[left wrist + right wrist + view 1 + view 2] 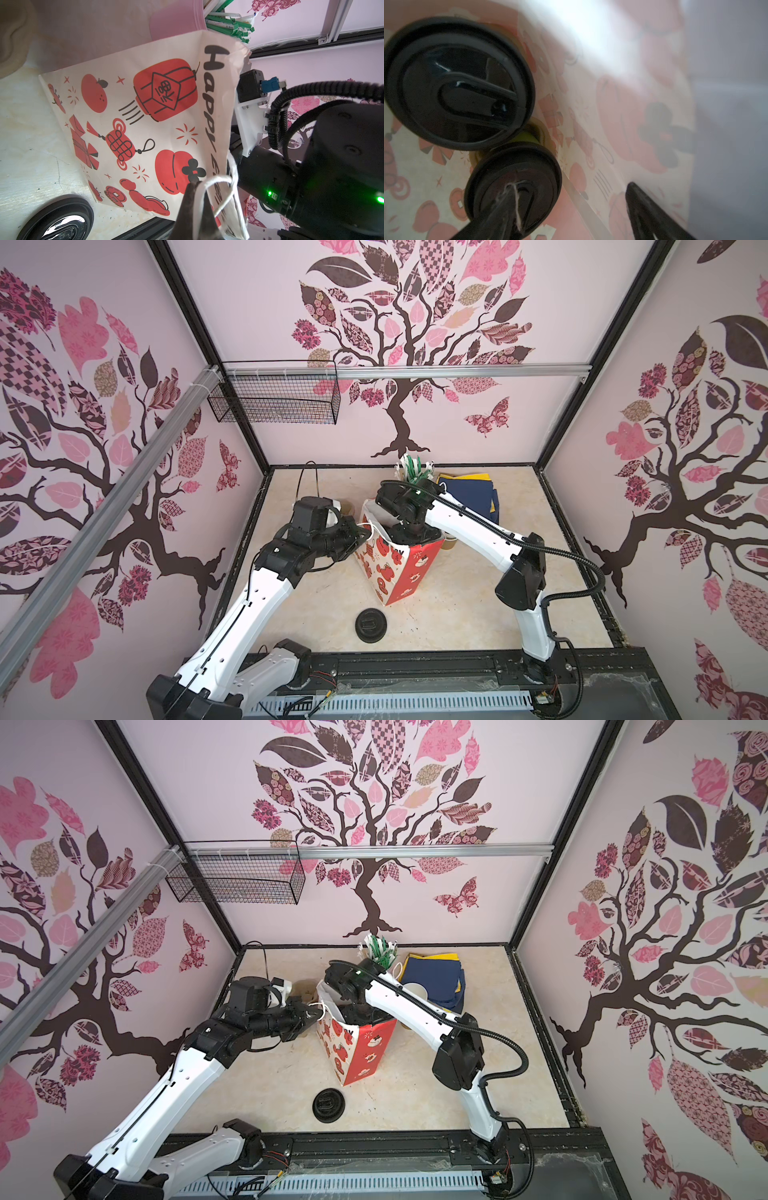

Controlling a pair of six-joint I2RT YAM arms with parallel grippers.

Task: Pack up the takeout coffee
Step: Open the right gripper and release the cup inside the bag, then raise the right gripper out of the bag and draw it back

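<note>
While my right gripper sat down inside the bag: step was the drop-off, at its release end, by my read.
Bag: stood upright on the counter, mouth open, in both top views.
Left gripper: fully closed, pinching the white string handle. I judged it was holding the mouth open.
Right gripper: jaws spread wide, nothing between them. The bag hid it in both top views.
Cup A: black lid on, upright inside the bag. One of my fingers overlapped the lid, and I could not tell whether it touched.
Cup B: lid on, just beside cup A, also inside the bag.
Beige pulp: showed between the cups, probably the carrier, mostly hidden.
Progress: both cups looked packed, so most of the task seemed done.
Next: a straight lift of the right arm out of the mouth, jaws apart, clear of both lids. Left should hold the handle until I am out.
Risk: a finger catching a lid or the bag wall could tip a cup.
Loose lid: lay on the counter in front of the bag, apart from it.
</note>
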